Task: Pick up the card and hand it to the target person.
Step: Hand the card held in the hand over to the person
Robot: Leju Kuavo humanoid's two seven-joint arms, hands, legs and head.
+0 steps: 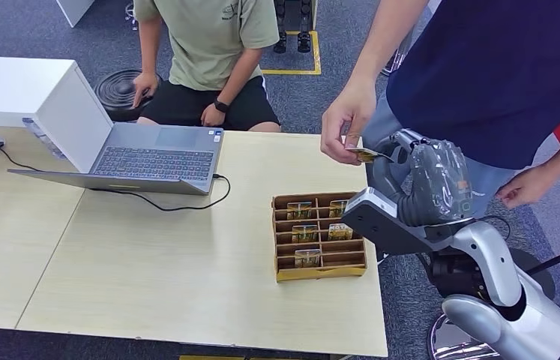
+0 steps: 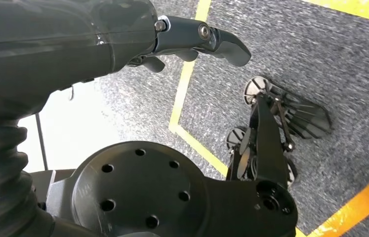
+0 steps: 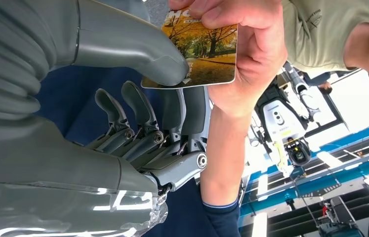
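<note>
My right hand [image 1: 411,176] is raised beside the table's right edge and pinches a card [image 1: 365,154] with an autumn-trees picture between thumb and fingers. In the right wrist view the thumb [image 3: 138,52] presses on the card [image 3: 207,52] while a person's hand [image 3: 251,59] grips its far end. That person in a navy shirt [image 1: 494,67] stands at the right; their hand [image 1: 345,120] holds the card from above. My left hand [image 2: 197,42] hangs over the grey floor, fingers extended, with nothing in it.
A brown slotted card box [image 1: 318,236] with several similar cards lies on the light wooden table [image 1: 172,270] just left of my right arm. An open laptop [image 1: 138,154] and its cable sit further left. A second person in a green shirt [image 1: 213,37] sits behind the table.
</note>
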